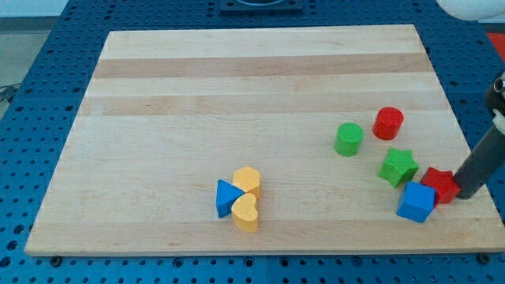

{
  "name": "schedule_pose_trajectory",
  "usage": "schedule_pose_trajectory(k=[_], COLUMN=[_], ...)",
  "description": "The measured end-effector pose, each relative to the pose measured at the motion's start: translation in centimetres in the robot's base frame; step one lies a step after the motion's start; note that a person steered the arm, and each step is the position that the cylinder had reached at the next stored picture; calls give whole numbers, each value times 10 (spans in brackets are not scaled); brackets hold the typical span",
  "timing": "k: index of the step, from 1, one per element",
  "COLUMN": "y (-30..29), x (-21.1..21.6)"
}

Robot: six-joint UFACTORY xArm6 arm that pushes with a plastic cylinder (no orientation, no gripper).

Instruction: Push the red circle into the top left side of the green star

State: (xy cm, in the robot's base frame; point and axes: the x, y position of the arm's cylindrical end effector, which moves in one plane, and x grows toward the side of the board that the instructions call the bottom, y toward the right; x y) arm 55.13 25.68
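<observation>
The red circle [388, 123] stands at the view's right, above and slightly left of the green star [397, 166], with a small gap between them. The dark rod comes in from the right edge, and my tip [465, 194] rests just right of a red star-like block [439, 184], touching or nearly touching it. My tip is below and to the right of the green star and far from the red circle.
A green circle [348, 139] sits left of the red circle. A blue cube [416, 203] lies below the green star, against the red block. A blue triangle [226, 198], a yellow hexagon [248, 181] and a yellow heart [246, 212] cluster at bottom centre. The wooden board [237, 95] ends close right of my tip.
</observation>
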Motion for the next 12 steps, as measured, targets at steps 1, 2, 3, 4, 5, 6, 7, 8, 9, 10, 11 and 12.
schedule_pose_trajectory(k=[1,2,3,4,5,6,7,8,9,10,11,12], y=[-2,3,17,15,1,-12,-27,-42,-54,-65,-68,-68], x=[1,-1,-29,-58,-79,-103,-121,-134,-136,-128,-109,-94])
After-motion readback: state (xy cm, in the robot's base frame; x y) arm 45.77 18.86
